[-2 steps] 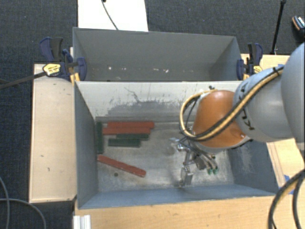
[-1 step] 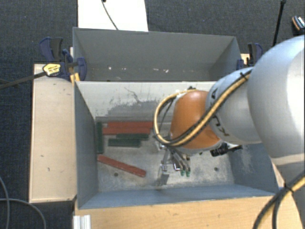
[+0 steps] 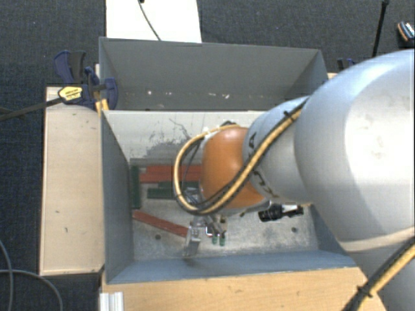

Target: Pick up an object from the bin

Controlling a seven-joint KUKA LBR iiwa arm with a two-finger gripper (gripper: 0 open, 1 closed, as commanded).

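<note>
The gripper [image 3: 205, 234] hangs low over the floor of the bin [image 3: 227, 264], at the lower centre of the frame, just short of the front wall; the orange cover [image 3: 224, 167] on the wrist and a looped cable [image 3: 185, 193] sit above it and hide much of what lies beneath. Whether the gripper is wide or narrow I cannot tell; nothing can be made out in its hold.

The nearest thing is a red stick [image 3: 159, 224], long and thin, flat on the floor at the lower left of the bin; its long axis runs from the middle left down toward the lower centre, tilted only a little from level in the frame. Its right end comes in just beside the gripper and seems to touch it, though the cover's shadow leaves that unsure; the rest of the stick stretches away to the left.

So the stick lies left of the gripper, and only its end is within reach; a firm pick would, I judge, call for a shift left along that axis and a close across the narrow width.

Further up the frame a red block [image 3: 159, 173] and green pieces [image 3: 156, 192] lie by the left wall, apart from the gripper; a small black thing [image 3: 280, 211] lies to the right.
</note>
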